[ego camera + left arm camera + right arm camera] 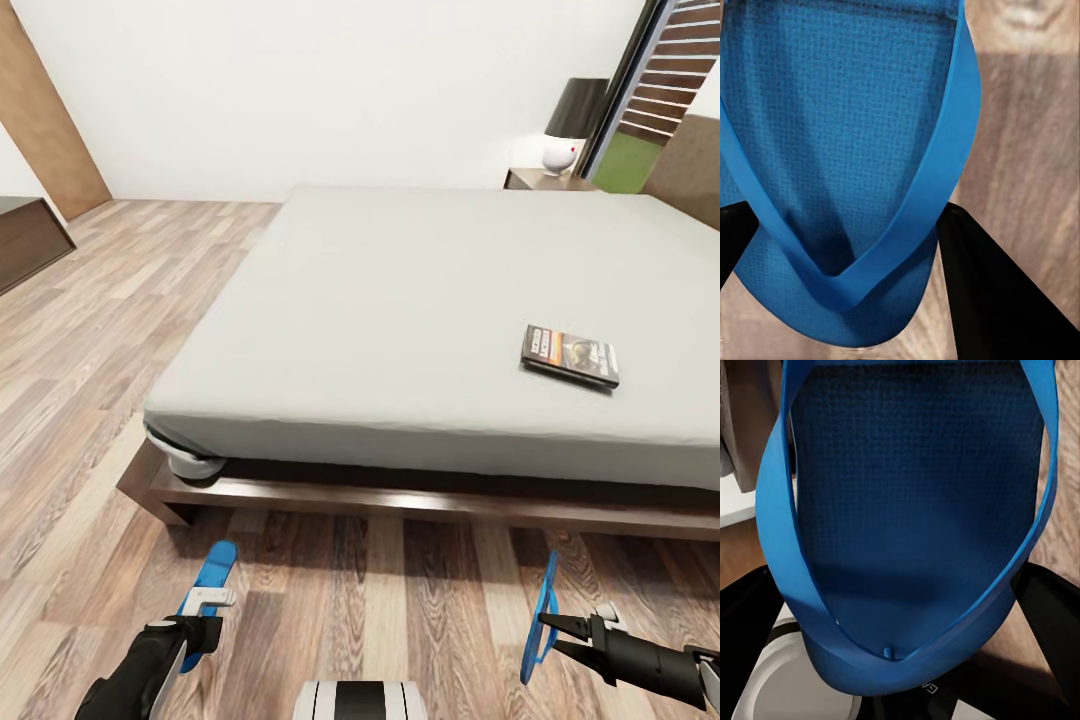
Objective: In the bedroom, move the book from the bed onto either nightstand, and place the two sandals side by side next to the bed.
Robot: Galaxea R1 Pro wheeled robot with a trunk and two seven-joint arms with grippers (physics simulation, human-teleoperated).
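Large low bed [430, 300], pale grey-white mattress on a dark brown wooden platform frame, takes the middle of the head view; everything below is placed against it. Thin paperback book [570, 355] with dark cover and a light band lies flat on the mattress, toward the near edge and the right part of the bed, apart from both arms. Small dark wooden nightstand [540, 179] stands at the far corner of the bed, with a table lamp [572, 125], dark shade over a round white base, on its top. Light brown wood-plank floor [120, 330] runs along the bed's left flank and in front of its near edge; a long low dark bench [28, 240] sits well off to the left of the bed against the white wall. Left gripper [205, 608] is in front of the bed's near-left corner, above the floor, its fingers closed on a flat bright blue sandal [212, 585] that points toward the bed frame; in the left wrist view the black fingers [1001, 296] flank the sole and strap [855, 157]. Right gripper [550, 630] is in front of the bed's near edge, roughly below the book, closed on the second bright blue sandal [543, 615], held on edge; the right wrist view has the sole and strap loop [907, 510] between dark fingers [1054, 607].
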